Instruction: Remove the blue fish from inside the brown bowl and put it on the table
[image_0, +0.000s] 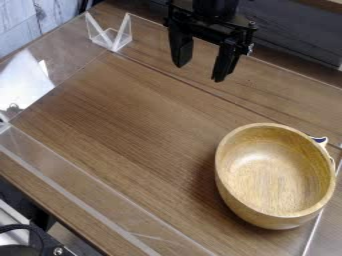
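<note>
The brown bowl (275, 175) is sitting near the surface's (127, 130) near right corner, no blue fish showing inside it, while the end effector (203, 58) is hanging spread apart above the far edge.

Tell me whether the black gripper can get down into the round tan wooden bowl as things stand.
Probably yes. The gripper hangs open above the dark wooden table, up and left of the wooden bowl, with nothing between them. The bowl looks empty, though; no blue fish shows.

Black gripper (206, 57) with two long, flat, dark jaws beneath a boxy black body
</note>
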